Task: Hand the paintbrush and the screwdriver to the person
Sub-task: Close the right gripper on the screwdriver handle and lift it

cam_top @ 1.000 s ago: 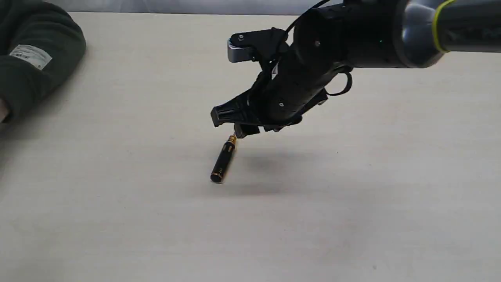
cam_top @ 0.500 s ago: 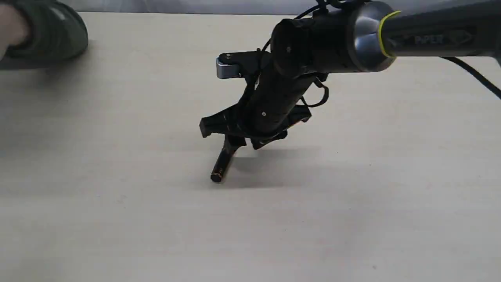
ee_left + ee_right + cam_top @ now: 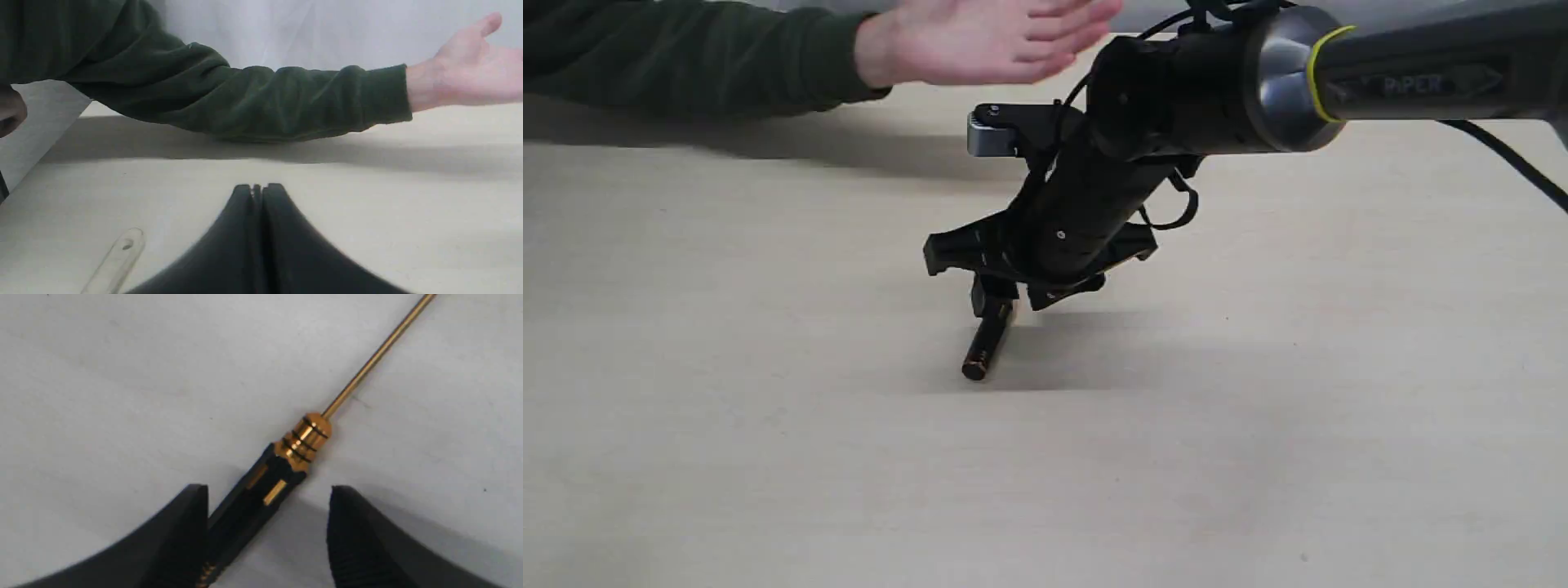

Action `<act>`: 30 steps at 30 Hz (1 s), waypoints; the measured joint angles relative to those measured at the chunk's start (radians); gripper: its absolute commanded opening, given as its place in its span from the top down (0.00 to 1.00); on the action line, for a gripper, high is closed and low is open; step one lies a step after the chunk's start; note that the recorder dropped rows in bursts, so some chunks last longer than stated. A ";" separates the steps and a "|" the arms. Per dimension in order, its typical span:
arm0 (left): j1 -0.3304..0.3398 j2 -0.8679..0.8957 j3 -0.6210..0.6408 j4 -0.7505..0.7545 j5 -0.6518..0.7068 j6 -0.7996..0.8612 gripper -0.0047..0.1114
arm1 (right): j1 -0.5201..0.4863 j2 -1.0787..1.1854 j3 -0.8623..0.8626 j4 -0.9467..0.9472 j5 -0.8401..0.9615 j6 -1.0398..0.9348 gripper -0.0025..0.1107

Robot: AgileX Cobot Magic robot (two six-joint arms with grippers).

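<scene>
The screwdriver (image 3: 980, 351) lies flat on the table, its black handle end toward the front. My right gripper (image 3: 1017, 298) is down over the handle's upper part. In the right wrist view the right gripper (image 3: 269, 492) is open, its fingers on either side of the black handle (image 3: 249, 502); one finger is right against it and the other stands apart. The gold collar (image 3: 304, 437) and thin shaft (image 3: 376, 355) stick out beyond the fingers. The person's open hand (image 3: 988, 41) reaches in over the table's far side. My left gripper (image 3: 257, 188) is shut and empty. Beside it lies the paintbrush's pale handle end (image 3: 118, 257), hole showing.
The person's dark green sleeve (image 3: 686, 57) rests along the far left of the table and casts a shadow there. The right arm's link (image 3: 1339, 73) and its cable (image 3: 1511, 159) span the upper right. The pale tabletop (image 3: 768, 457) fills the rest.
My right gripper came down and left until its fingers straddle the screwdriver handle. The person's arm swung in from the far left and now holds an open hand over the table's far side.
</scene>
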 measured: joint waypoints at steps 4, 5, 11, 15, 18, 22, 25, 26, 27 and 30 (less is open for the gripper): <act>0.000 0.000 0.000 0.000 0.000 0.000 0.96 | 0.000 0.000 0.000 0.003 0.000 0.004 0.56; 0.000 0.000 0.000 0.000 0.000 0.000 0.96 | 0.000 0.004 -0.003 0.003 0.000 0.004 0.56; 0.000 0.000 0.000 0.000 0.000 0.000 0.96 | 0.000 0.055 -0.023 0.008 0.002 0.015 0.56; 0.000 0.000 0.000 0.000 0.000 0.000 0.96 | 0.000 0.070 -0.031 0.015 0.000 0.021 0.56; 0.000 0.000 0.000 0.000 0.000 0.000 0.96 | 0.000 0.070 -0.031 0.015 0.000 0.030 0.56; 0.000 0.000 0.000 0.000 0.000 0.000 0.96 | 0.000 0.070 -0.031 0.012 0.000 0.034 0.57; 0.000 0.000 0.000 0.000 0.000 0.000 0.96 | 0.000 0.070 -0.031 -0.029 0.013 0.061 0.62; 0.000 0.000 0.000 0.000 0.000 0.000 0.96 | 0.000 0.070 -0.033 -0.049 0.021 0.077 0.64; 0.000 0.000 0.000 0.000 0.000 0.000 0.96 | 0.000 0.070 -0.035 -0.084 0.034 0.094 0.66; 0.000 0.000 0.000 0.000 0.000 0.000 0.96 | 0.000 0.070 -0.040 -0.147 0.063 0.127 0.67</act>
